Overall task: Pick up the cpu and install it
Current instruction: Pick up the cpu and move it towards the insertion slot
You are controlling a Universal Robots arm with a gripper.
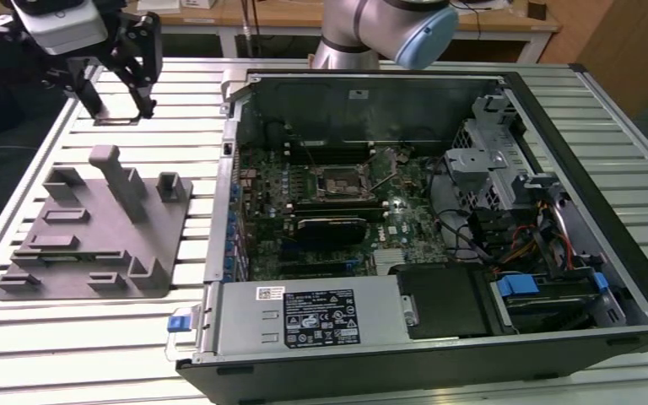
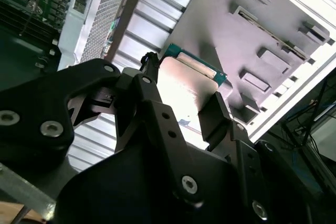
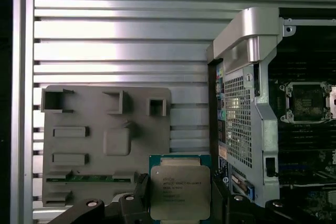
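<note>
The cpu (image 3: pixel 180 190), a flat square chip with a pale silver top on a green edge, sits between the black fingers of my gripper (image 3: pixel 179 199), which is shut on it. In the second wrist view the cpu (image 2: pixel 185 83) shows bright between the same fingers of the gripper (image 2: pixel 181 94). In the exterior view my gripper (image 1: pixel 121 103) hangs high over the slatted table at the exterior view's far left, above and behind the grey fixture plate (image 1: pixel 88 240). The bare cpu socket (image 1: pixel 336 180) lies on the motherboard inside the open computer case (image 1: pixel 229 177), well towards the exterior view's right of the gripper.
The grey fixture plate (image 3: pixel 105 140) has upright posts and slots. The case's metal side wall (image 3: pixel 247 103) stands between plate and motherboard. Drive cages and cables (image 1: pixel 504 194), a power supply (image 1: pixel 313 316) and a black heatsink block (image 1: pixel 330 226) fill the case. The arm's base (image 1: pixel 353 42) stands behind it.
</note>
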